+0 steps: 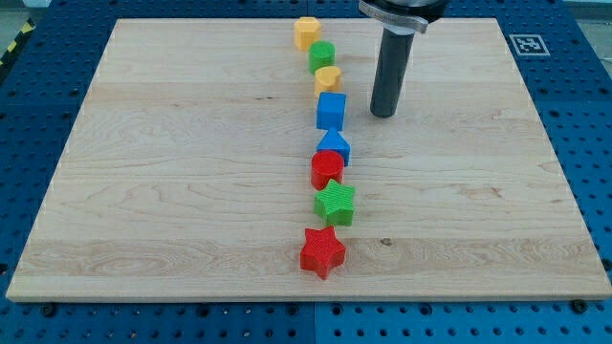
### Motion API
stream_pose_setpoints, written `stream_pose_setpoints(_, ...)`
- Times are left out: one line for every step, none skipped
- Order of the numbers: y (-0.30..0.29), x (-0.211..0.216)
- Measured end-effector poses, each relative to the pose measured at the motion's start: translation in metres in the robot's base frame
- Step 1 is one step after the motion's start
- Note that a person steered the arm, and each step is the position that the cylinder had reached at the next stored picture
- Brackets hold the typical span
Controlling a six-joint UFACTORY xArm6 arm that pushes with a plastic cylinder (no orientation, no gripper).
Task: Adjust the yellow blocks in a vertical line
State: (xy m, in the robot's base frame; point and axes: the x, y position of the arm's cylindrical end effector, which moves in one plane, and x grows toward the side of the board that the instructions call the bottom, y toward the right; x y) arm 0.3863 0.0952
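Near the view's top, two yellow blocks (306, 32) (328, 78) aligned top-to-bottom, my tip (382, 115) apart rightward.

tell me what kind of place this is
Probably a robotics lab bench: a wooden board on a blue perforated table, a fiducial marker tag at the board's corner, and my tip standing right of the blue cube.
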Motion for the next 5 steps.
stream_pose_setpoints(0.004,-0.03)
stream_pose_setpoints(0.008,-0.081)
stream_pose_setpoints(0.007,-0.141)
stream_pose_setpoints(-0.026,-0.194)
stream_pose_setpoints(-0.048,-0.194)
